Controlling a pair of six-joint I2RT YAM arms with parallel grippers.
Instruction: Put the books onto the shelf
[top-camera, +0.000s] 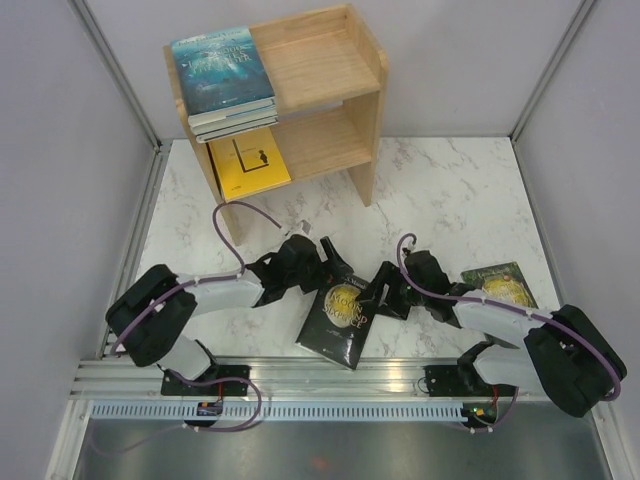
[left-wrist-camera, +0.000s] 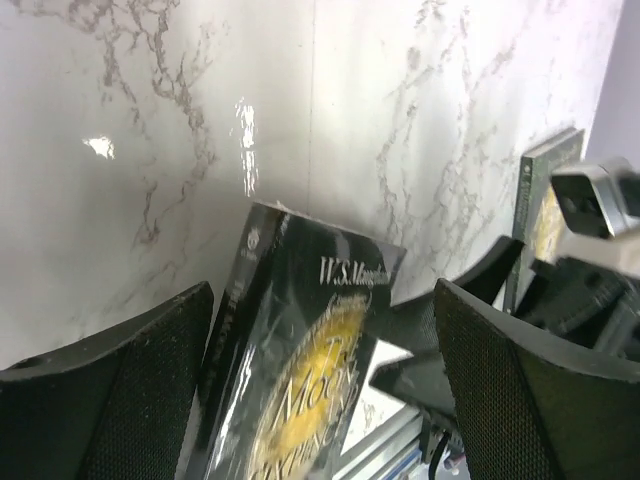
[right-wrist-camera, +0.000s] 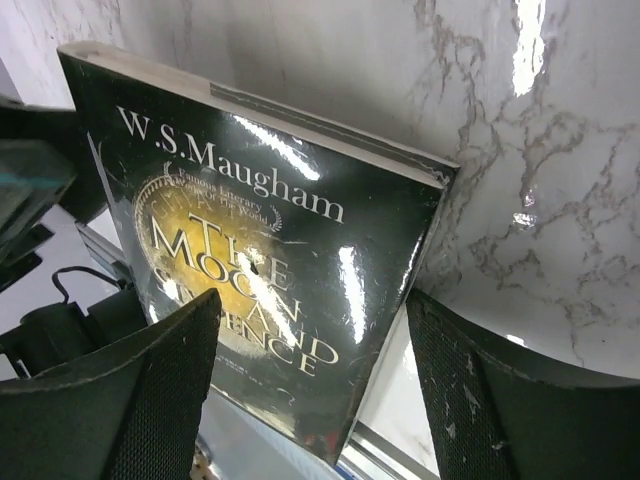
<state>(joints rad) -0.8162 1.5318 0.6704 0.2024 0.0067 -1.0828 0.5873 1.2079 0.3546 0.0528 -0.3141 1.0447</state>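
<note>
While the glossy black paperback (top-camera: 338, 318) lies near-centre on the white marble table (top-camera: 450, 190), left gripper (top-camera: 334, 266) stands spread at its far corner, right gripper (top-camera: 372, 292) spread at its right edge.

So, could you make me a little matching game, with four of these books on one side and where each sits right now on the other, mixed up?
Things:
1. black book
2. yellow book
3. green-gold book
4. blue-covered stack

Places:
A. shelf, top tier
B. table, far right
C. shelf, lower tier
D. table's near edge, middle

Pairs: 1-D, 2-C, 3-B, 4-A
</note>
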